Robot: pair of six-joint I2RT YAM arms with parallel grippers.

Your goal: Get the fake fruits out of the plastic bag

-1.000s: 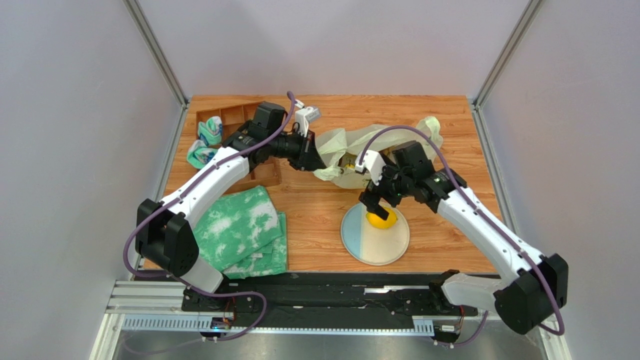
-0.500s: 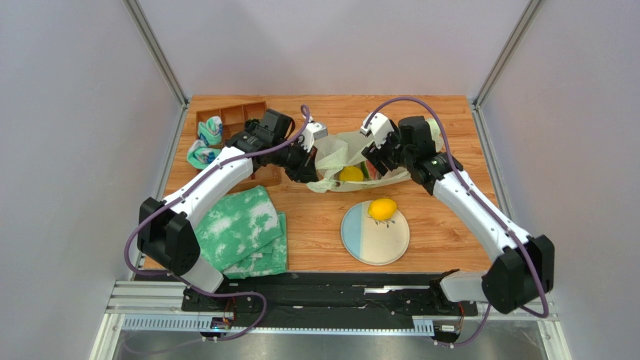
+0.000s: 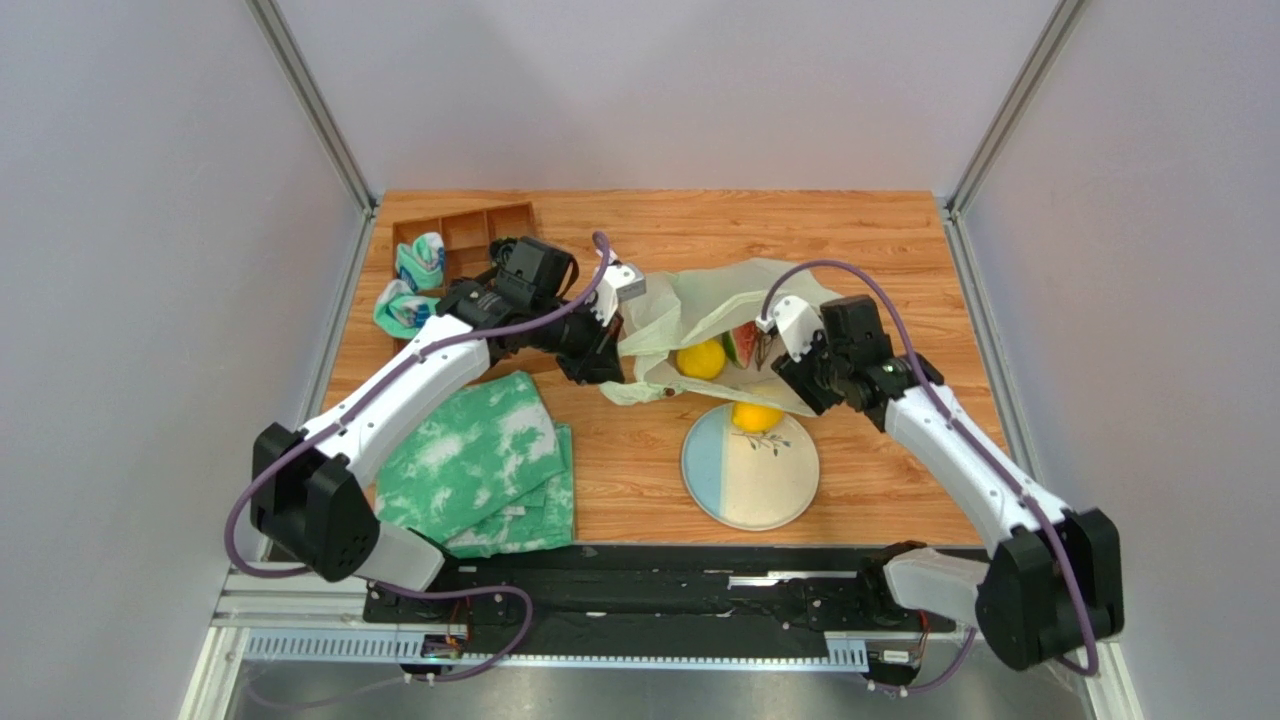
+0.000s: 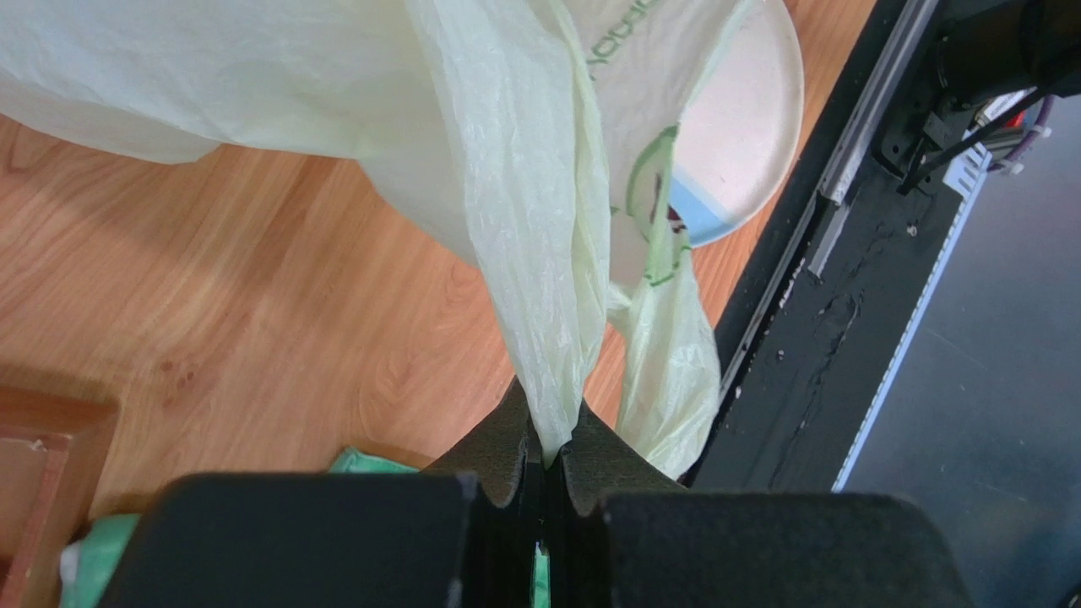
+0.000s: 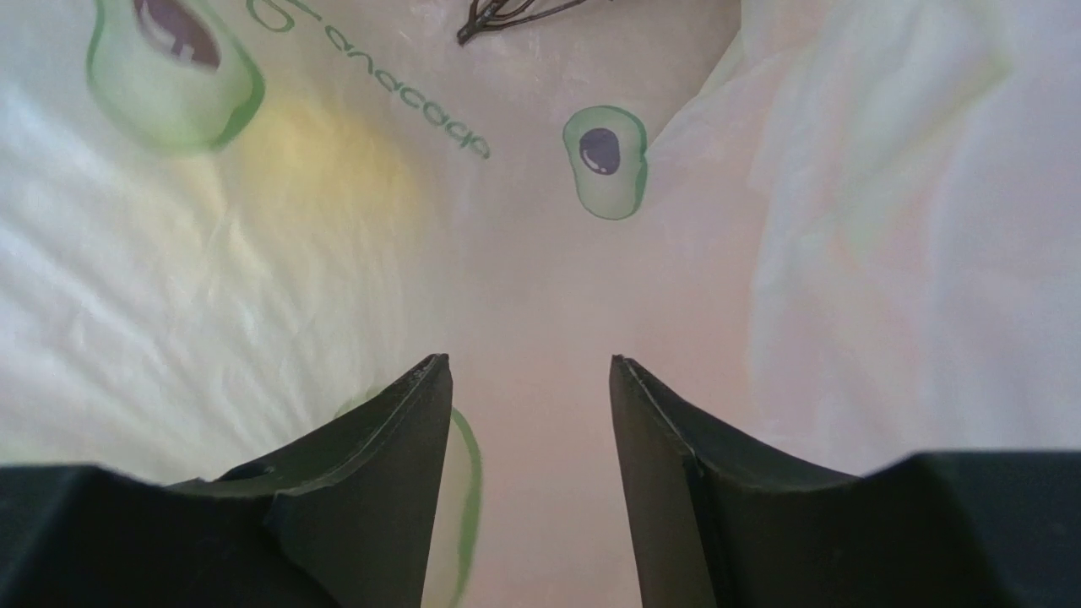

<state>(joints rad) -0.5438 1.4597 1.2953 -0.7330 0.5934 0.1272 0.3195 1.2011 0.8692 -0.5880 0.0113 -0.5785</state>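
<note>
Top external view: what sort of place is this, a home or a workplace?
Most likely a robot laboratory cell, not a home. A wooden tabletop stands between plain grey panel walls, and two white jointed arms are bolted to a black metal rail at its near edge.

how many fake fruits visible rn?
3: lemon on the plate; yellow fruit and watermelon slice in the mouth of the plastic bag. More may be hidden inside.

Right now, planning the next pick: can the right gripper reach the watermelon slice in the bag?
Probably yes: left gripper holds the plastic bag open; right gripper sits at its mouth beside the watermelon slice.
</note>
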